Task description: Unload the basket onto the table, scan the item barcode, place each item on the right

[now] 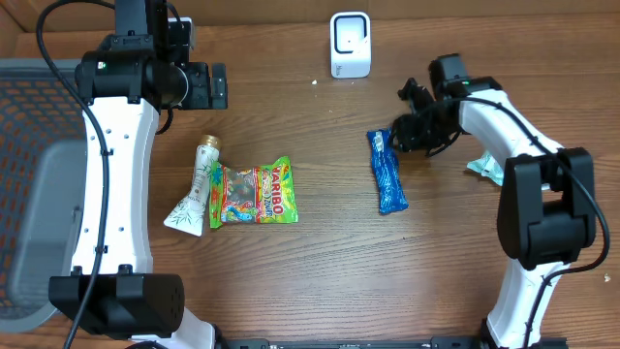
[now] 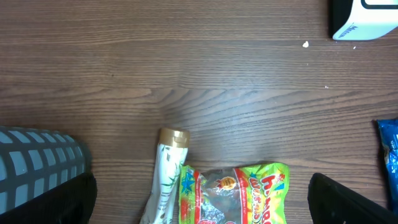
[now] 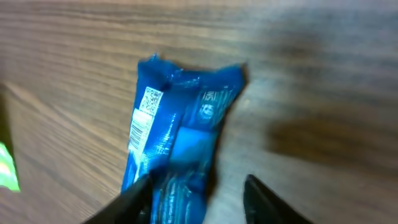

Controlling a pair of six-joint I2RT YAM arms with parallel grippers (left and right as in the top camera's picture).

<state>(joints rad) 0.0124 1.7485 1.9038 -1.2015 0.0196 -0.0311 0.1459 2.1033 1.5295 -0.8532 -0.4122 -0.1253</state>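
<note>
Blue packet [image 1: 388,173], flat on wood-grain table [image 1: 339,271]

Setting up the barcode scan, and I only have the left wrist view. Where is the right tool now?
Observer: The right tool sits over one end of the long blue foil snack packet, jaws open either side.
Operator: Any barcode showing?
Observer: Yes, a white printed code label faces up near that end.
Operator: And the scanner?
Observer: The white box-shaped scanner stands at the far edge of the wooden table, apart from the packet.
</note>
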